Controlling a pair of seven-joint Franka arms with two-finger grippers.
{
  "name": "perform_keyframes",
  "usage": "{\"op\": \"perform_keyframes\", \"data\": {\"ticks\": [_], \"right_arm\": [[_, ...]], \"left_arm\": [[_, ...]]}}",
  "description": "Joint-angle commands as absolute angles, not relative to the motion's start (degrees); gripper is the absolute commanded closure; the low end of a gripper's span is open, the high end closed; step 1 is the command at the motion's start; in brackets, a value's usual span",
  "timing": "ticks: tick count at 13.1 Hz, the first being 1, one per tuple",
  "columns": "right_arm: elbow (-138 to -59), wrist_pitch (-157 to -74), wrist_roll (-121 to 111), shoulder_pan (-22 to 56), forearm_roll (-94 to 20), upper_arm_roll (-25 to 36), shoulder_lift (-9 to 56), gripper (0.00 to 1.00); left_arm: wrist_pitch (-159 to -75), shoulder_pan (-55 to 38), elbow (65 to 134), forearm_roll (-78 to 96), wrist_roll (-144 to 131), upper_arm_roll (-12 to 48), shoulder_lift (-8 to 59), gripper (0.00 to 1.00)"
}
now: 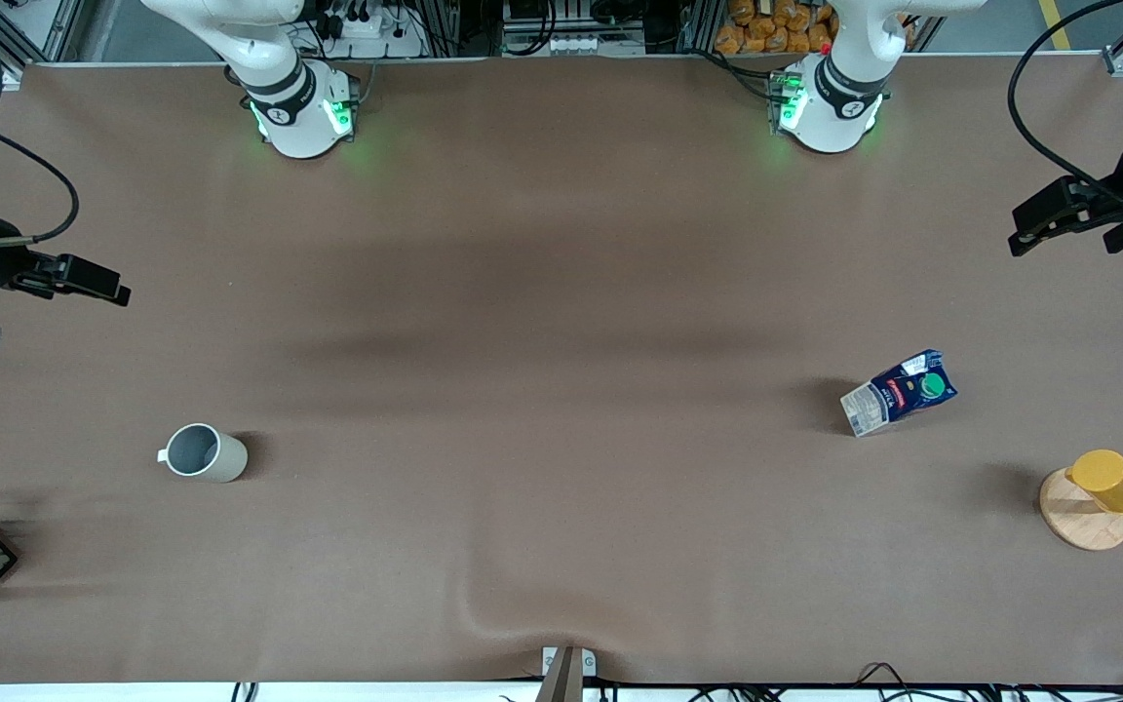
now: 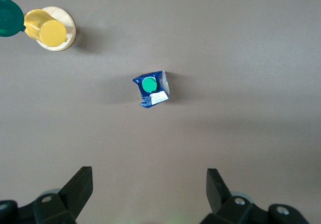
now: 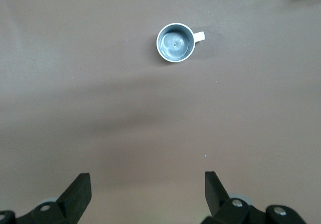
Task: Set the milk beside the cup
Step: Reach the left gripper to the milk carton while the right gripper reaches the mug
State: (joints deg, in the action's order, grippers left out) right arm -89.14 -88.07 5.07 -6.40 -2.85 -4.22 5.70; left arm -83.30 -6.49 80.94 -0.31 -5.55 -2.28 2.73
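Blue milk (image 1: 899,392) frame-right, beige cup (image 1: 202,452) lower-left of frame, well apart; left gripper (image 2: 149,189) & right gripper (image 3: 146,191) wait, fingers released.

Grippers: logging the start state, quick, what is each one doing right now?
Left gripper: open, empty, over bare table above the milk carton.
Right gripper: open, empty, over bare table above the beige-grey mug.

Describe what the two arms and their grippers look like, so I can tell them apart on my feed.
Both arms are glossy white with black joint bands and green lights glowing at their bases. Each ends in a black gripper with angular black fingers: the left gripper trails a looping black cable, and so does the right gripper. Small silver cylinders sit beside each wrist. I see no distinguishing markings.
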Motion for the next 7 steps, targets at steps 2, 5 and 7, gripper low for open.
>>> {"op": "perform_keyframes", "data": {"ticks": [2, 5, 7], "right_arm": [[-88.68, -87.71, 4.75, -7.12, -2.11, -4.83, 5.98, 0.0], [-88.51, -87.89, 4.66, -7.38, -2.11, -4.83, 6.32, 0.0], [-88.59, -90.16, 4.57, -7.47, -2.02, -4.75, 8.08, 0.0]], "left_arm": [[-82.35, -6.24, 81.04, -0.26, -3.52, -3.08, 2.02, 0.0], [-82.35, -5.89, 81.47, -0.09, -3.08, -3.51, 4.3, 0.0], [-83.4, -6.15, 82.27, -0.52, -3.25, -3.43, 7.88, 0.0]]}}
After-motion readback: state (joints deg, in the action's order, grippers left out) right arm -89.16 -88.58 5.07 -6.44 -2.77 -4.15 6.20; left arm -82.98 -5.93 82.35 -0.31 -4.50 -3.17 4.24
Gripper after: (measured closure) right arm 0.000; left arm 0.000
